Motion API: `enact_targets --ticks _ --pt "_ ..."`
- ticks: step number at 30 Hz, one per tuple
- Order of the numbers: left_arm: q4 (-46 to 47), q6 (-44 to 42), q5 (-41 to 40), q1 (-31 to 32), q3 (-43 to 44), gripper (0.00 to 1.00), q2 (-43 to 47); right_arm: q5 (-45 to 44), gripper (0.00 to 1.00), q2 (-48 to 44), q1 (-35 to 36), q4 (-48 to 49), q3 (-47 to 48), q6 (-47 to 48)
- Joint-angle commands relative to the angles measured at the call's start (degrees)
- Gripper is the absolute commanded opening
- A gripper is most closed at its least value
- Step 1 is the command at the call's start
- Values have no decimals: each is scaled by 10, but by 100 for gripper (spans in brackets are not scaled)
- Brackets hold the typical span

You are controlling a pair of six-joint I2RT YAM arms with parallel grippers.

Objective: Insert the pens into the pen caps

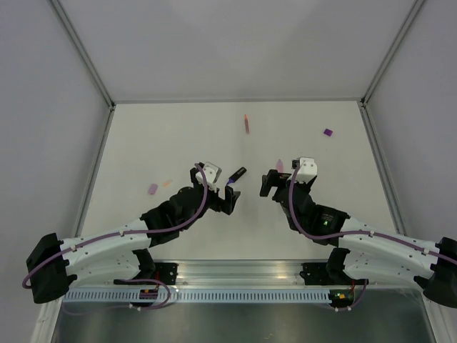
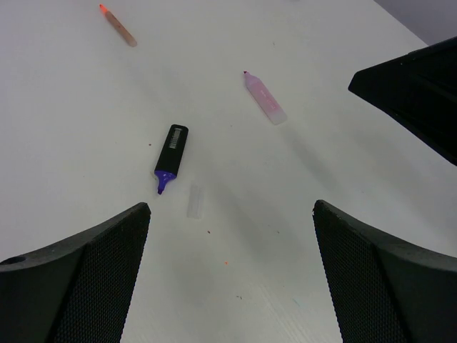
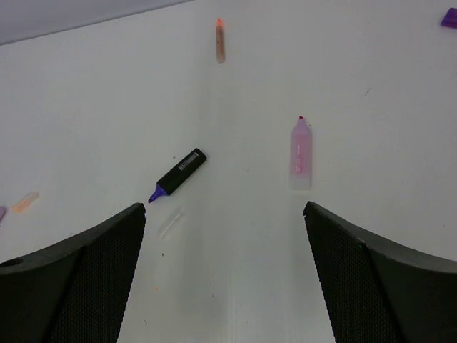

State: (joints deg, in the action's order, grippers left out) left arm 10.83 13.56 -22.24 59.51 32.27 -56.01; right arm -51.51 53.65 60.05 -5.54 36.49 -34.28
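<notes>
Grippers of two white robot arms hang spread wide and empty above a white table (image 1: 143, 143), facing each other across a narrow gap near its middle. The left gripper (image 1: 230, 199) is released, its black mesh-textured fingers (image 2: 86, 286) parted over bare tabletop. The right gripper (image 1: 268, 184) is likewise released, its matching fingers (image 3: 385, 286) grasping nothing.

Just beyond the left gripper lies a stubby black marker (image 2: 171, 150), flat on the table and uncapped, its purple tip pointing back toward the left arm. A short clear plastic cap (image 2: 194, 202) rests just beside that tip without touching it.

Just beyond the right gripper, near its wrist camera in the overhead view, lies a pale pink-lilac pen (image 3: 300, 153), also flat, its small dark tip exposed and pointing away from the arms.

Farther out, toward the far edge and roughly on the centre line between the two arms, a slim orange pen (image 1: 247, 123) lies alone with its bright tip at the far end, well apart from the other two pens.

A small purple plastic cap (image 1: 328, 132) sits on the far right of the table, well apart from every pen. On the left, a small lilac cap (image 1: 153, 189) and a pale orange cap (image 1: 167, 183) lie near each other, beside the left arm's forearm and well apart from the pens.

All three pens in view lie separate from the caps.
</notes>
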Motion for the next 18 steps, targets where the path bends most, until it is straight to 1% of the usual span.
enact_targets --ticks 1,3,6,7,9,10,13,15,16,17,18 --pt "24 9 0 2 18 100 1 -10 98 1 2 -10 34 -8" --pt "23 10 0 1 19 100 -2 -20 98 -5 2 -24 37 -15" --pt "31 4 -1 2 16 100 0 -29 98 -13 1 -32 33 3" --pt "32 2 -4 2 11 100 1 -32 98 -15 -1 -28 40 39" --pt "37 1 -17 1 10 100 3 -41 98 -16 -9 -40 59 56" --pt "37 1 -22 1 7 100 4 -44 97 -21 -13 -43 76 81" --pt "38 1 -27 1 3 100 12 -23 97 -21 -54 -52 104 106" --pt "37 3 -33 1 2 100 17 22 96 -8 -113 -82 121 110" --pt "36 5 -41 1 0 100 25 48 94 13 -137 -99 136 111" --pt "36 7 -47 2 -3 100 30 79 92 30 -191 -107 143 112" --pt "36 10 -52 1 -5 100 36 148 89 66 -221 -116 150 112"
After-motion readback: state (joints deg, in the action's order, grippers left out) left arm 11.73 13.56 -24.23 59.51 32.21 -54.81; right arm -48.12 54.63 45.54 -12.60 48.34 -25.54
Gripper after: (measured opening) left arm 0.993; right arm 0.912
